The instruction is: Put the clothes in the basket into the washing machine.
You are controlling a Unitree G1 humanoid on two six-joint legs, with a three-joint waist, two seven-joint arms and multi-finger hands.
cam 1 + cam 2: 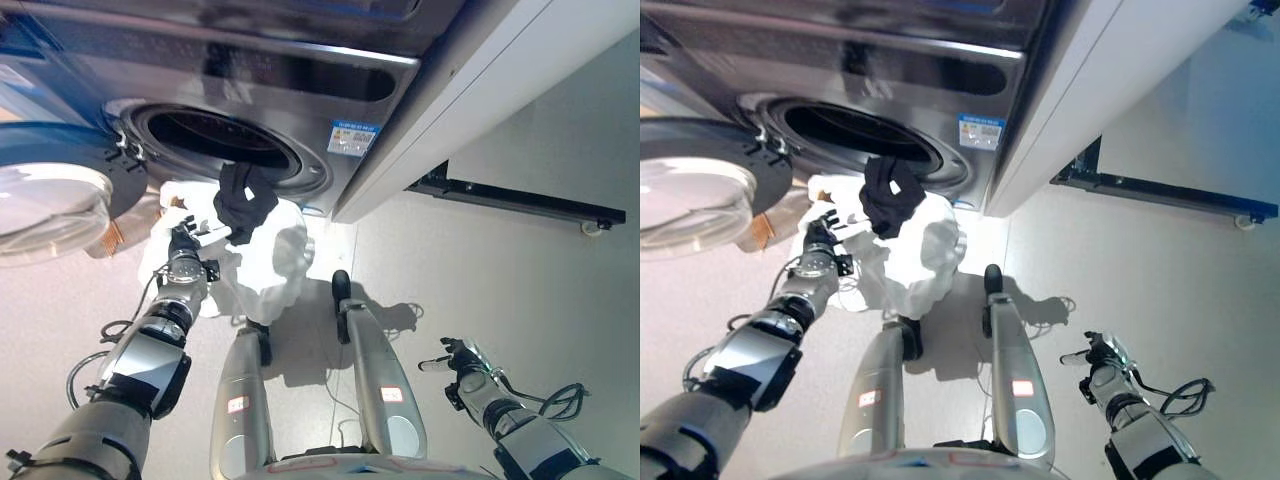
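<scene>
Lowest in the frame, at the lower right, my right hand (462,362) hangs idle above the bare floor (520,270), holding nothing; its fingers look loosely extended, one white tip pointing toward the middle of the picture. Higher up and on the left of the frame, my left hand (183,243) is raised toward the laundry, fingers (826,224) up against the white garment (275,262) and seemingly closed on a fold of it, though the cloth hides enough that I can only judge this from how the fabric bunches at my fingertips. The white garment hangs in a crumpled mass at the centre of the frame, below the washer's mouth, and a black garment (243,200) is draped over its top, its upper edge right at the lower lip of the drum opening (215,135). Beyond them stands the washing machine (300,80), filling the top of the frame, with its round door (50,205) swung open at the left edge. I see no basket in either view. Both pieces should handle as light, limp cloth: no stiffness to push against, prone to sag and slide off rather than break. I judge the best hold is a thick gathered bunch near the top of the white garment, under the black one, so both lift together over the lip instead of trailing out.
</scene>
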